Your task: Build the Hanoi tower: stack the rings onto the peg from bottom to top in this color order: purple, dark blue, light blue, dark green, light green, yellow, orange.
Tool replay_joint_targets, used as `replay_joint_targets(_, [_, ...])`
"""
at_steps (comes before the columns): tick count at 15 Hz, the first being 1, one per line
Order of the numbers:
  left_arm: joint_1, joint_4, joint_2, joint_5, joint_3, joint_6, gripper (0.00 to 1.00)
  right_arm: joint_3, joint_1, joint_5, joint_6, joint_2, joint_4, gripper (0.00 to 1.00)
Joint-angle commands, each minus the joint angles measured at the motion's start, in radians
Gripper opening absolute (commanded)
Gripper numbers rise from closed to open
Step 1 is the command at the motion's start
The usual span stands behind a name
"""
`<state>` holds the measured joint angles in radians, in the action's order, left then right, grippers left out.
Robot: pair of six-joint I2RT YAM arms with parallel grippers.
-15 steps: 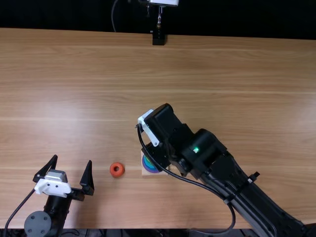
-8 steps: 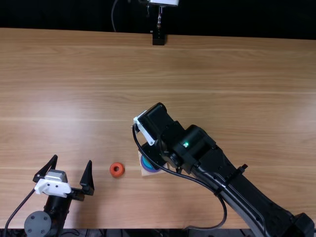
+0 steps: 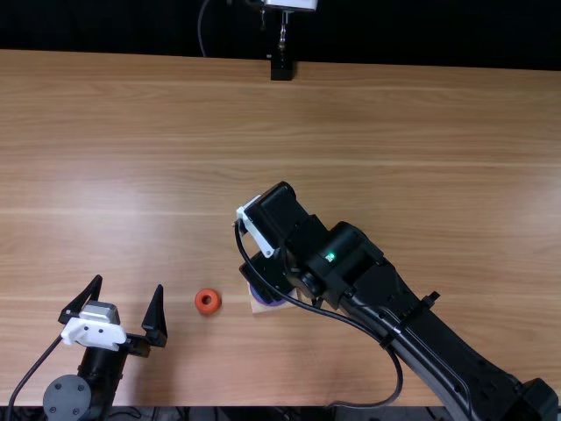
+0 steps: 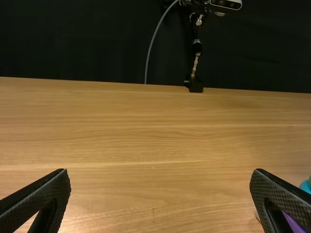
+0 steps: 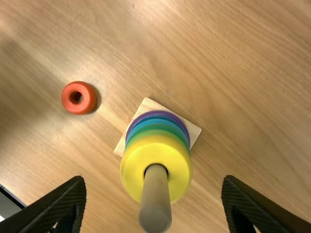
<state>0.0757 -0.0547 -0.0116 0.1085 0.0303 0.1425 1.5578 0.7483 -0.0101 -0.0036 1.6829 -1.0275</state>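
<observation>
Top view: the orange ring (image 3: 199, 303) is seen lying on the counter (image 3: 368, 140), at nine o'clock from the wooden base (image 3: 261, 309). On the peg (image 5: 156, 199), the yellow ring (image 5: 132, 167) is seen uppermost, above green (image 5: 158, 128), blue (image 5: 155, 121) and purple rings (image 5: 158, 113). Over these the right gripper (image 3: 259, 270) is held, its fingers (image 5: 77, 196) spread apart. At nine o'clock from the orange ring, the left gripper (image 3: 129, 282) is also seen spread.

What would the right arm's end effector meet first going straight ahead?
The end effector would probably meet the peg, seen between its open fingers, then the yellow ring; exact depth is unclear.
</observation>
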Motion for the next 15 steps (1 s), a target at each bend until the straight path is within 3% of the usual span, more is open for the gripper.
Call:
replay_joint_targets(1, [-0.011,0.003,0.012,0.000,-0.030,-0.008,1.00,0.045,0.010,0.005,0.005,-0.002,0.021,1.00])
replay_joint_targets(4, [-0.011,0.003,0.012,0.000,-0.030,-0.008,1.00,0.077,-0.010,0.008,0.005,-0.006,0.165,1.00])
replay_joint_targets(5, [-0.011,0.003,0.012,0.000,-0.030,-0.008,1.00,0.068,-0.056,0.008,0.004,-0.011,0.237,1.00])
replay_joint_targets(10, [-0.011,0.003,0.012,0.000,-0.030,-0.008,1.00,-0.171,-0.391,0.005,-0.011,-0.368,0.529,1.00])
replay_joint_targets(12, [-0.011,0.003,0.012,0.000,-0.030,-0.008,1.00,-0.349,-0.563,0.001,-0.013,-0.517,0.640,1.00])
replay_joint_targets(15, [-0.011,0.003,0.012,0.000,-0.030,-0.008,1.00,-0.624,-0.739,0.001,-0.018,-0.716,0.818,1.00])
